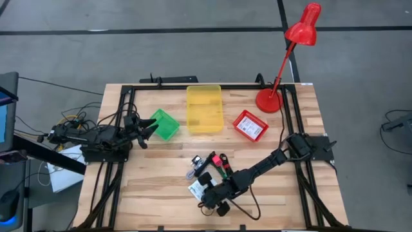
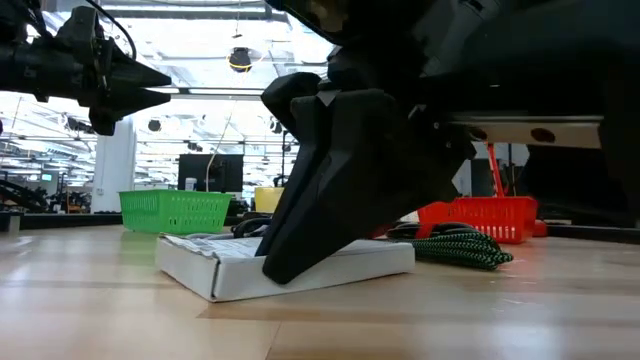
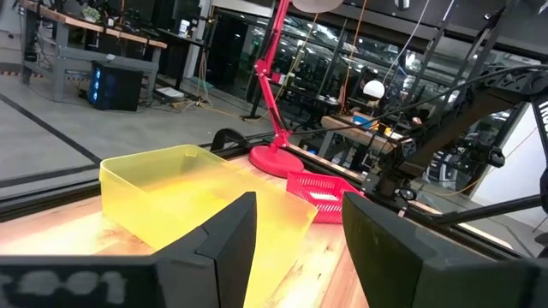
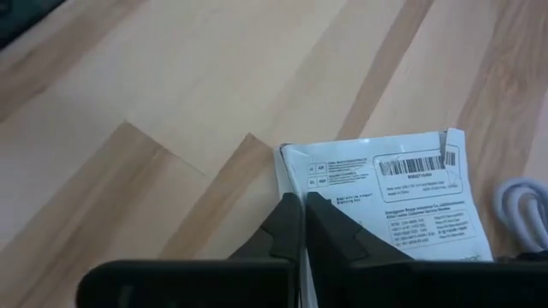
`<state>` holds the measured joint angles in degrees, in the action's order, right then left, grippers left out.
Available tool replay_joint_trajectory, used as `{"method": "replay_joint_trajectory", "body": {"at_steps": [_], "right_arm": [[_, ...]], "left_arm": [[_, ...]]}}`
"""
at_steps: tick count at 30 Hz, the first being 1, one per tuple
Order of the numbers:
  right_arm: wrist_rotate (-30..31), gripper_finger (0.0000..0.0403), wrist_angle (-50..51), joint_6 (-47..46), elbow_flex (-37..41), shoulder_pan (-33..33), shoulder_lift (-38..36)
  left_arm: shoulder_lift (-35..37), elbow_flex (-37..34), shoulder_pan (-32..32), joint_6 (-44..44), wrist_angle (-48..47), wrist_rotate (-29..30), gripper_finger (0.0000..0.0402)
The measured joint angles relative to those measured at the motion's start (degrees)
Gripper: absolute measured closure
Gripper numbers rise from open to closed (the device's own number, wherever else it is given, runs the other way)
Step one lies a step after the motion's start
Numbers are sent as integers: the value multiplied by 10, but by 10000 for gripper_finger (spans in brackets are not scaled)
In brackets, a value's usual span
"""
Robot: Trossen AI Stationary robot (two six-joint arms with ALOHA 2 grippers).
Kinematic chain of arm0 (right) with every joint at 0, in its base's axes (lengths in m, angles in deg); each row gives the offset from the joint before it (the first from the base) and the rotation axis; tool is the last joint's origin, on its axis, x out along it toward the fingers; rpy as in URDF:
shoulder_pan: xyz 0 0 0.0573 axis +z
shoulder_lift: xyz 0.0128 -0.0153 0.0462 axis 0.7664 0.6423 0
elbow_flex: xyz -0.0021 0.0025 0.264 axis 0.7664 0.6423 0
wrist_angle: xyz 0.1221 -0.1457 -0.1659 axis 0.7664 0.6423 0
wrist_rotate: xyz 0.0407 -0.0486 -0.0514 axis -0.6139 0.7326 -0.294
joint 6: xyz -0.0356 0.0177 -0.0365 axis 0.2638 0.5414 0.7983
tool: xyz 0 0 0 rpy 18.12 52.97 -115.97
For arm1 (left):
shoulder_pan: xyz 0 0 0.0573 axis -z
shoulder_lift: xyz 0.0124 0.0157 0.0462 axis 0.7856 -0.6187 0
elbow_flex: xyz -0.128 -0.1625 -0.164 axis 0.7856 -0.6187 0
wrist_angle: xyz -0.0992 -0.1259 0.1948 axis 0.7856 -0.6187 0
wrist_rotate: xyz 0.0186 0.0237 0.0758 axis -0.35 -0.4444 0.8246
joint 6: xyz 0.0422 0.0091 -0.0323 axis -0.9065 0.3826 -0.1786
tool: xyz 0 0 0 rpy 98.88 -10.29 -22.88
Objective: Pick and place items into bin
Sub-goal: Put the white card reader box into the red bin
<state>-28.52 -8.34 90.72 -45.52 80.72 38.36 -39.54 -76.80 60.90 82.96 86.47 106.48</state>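
Note:
A flat white packet with black print (image 4: pixel 402 205) lies on the table near its near edge, also seen as the packet (image 1: pixel 195 189) and the packet (image 2: pixel 300 265). My right gripper (image 4: pixel 304 210) is shut and sits against it, the right gripper (image 1: pixel 205 188) reaching in from the table's right. Slim black, green and red tools (image 1: pixel 215 164) lie just beyond the packet, with a white cable (image 4: pixel 518 210) beside it. My left gripper (image 3: pixel 300 231) is open and waits in the air beside the green bin (image 1: pixel 165 124), the left gripper (image 1: pixel 147 133) touching nothing. My right gripper rests its shut fingertips (image 4: pixel 291 214) against the packet's near side, slanting down from above. The finger (image 2: pixel 330 190) leans against the packet's near side, and the packet lies flat on the table. Whether any card is pinched between the fingers cannot be told.
A yellow bin (image 1: pixel 204 108) stands mid-table at the far side, with a red bin (image 1: pixel 250 124) to its right and the green bin to its left. A red desk lamp (image 1: pixel 270 100) stands at the far right. A green-black cord (image 2: pixel 460 245) lies behind the packet.

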Motion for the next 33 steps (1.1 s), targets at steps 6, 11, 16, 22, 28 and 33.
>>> {"method": "replay_joint_trajectory", "body": {"at_steps": [6, 11, 16, 22, 28, 33], "right_arm": [[4, 402, -5, -17, 1, 14, -4], [15, 403, 35, -20, 8, 26, -45], [61, 402, 75, -13, 12, 38, -84], [126, 402, 113, -14, 10, 47, -122], [169, 402, 127, -14, 9, 50, -152], [237, 402, 171, -14, 9, 47, -180]], "left_arm": [[0, 0, 0, 0, 0, 0, 235], [0, 0, 0, 0, 0, 0, 235], [0, 0, 0, 0, 0, 0, 235], [0, 0, 0, 0, 0, 0, 235], [0, 0, 0, 0, 0, 0, 235], [0, 0, 0, 0, 0, 0, 235]]}}
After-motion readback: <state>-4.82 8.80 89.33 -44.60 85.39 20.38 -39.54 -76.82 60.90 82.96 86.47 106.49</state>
